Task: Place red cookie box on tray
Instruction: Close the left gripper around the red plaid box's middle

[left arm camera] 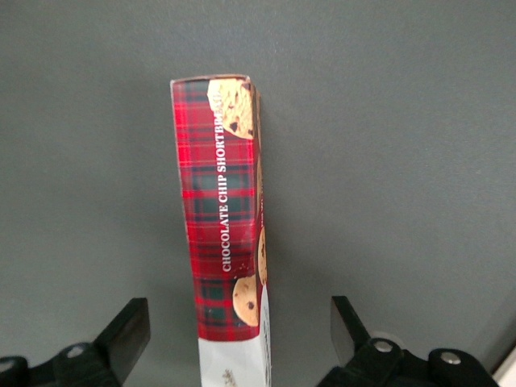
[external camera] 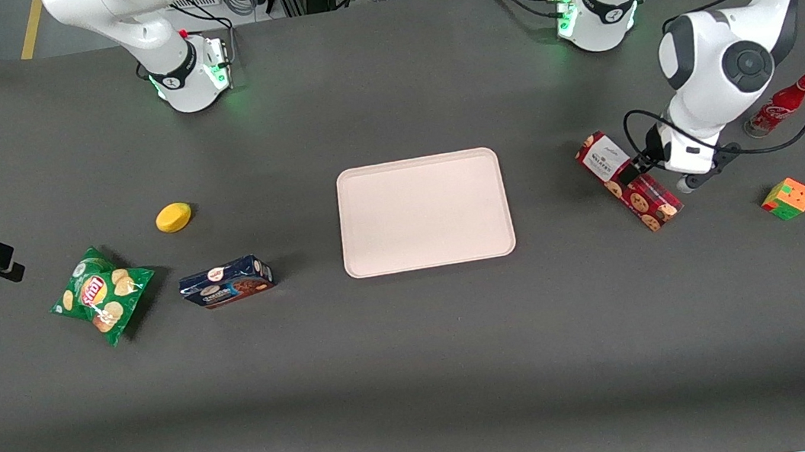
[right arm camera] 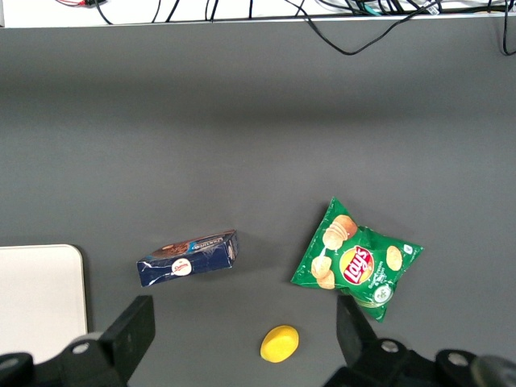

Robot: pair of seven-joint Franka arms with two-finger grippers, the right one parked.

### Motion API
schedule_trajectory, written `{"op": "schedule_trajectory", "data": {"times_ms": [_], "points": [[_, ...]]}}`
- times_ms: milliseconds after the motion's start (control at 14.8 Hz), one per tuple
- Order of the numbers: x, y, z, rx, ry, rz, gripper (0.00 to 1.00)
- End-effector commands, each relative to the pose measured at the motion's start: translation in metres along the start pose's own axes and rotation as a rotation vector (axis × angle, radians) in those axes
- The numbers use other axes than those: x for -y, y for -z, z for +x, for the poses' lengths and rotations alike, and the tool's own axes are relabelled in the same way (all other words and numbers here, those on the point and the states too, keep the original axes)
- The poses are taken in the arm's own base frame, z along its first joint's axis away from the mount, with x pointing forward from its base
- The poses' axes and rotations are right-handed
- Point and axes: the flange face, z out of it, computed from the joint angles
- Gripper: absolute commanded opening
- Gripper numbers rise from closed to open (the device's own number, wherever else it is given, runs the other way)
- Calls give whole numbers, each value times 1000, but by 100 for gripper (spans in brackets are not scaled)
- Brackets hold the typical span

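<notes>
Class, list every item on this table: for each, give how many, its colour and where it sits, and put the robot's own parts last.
Long red tartan cookie box: one, red, on table toward the working arm's end.
Flat rectangular tray: one, pale cream-pink, mid-table.
Short dark blue cookie box: one, dark blue, toward the parked arm's end.
Green chip bag: one, green, beside the blue box.
Yellow oval object: one, yellow, farther from the camera than the blue box.
Red soda bottle: one, red, standing near the working arm.
Multicoloured puzzle cube: one, nearer the camera than the bottle.
Grippers: two, black, open, one above the red box, the other toward the parked arm's end.
</notes>
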Motion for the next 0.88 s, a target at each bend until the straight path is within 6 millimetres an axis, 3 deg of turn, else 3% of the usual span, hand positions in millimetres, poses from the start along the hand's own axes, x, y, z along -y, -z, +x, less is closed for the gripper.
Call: {"op": "schedule_trajectory", "data": {"times_ms": [0, 271, 814], "points": [[-9, -15, -1, -8, 26, -12, 100], [-6, -39, -3, -28, 24, -20, 100], [-2, -65, -12, 16, 15, 12, 100]]}}
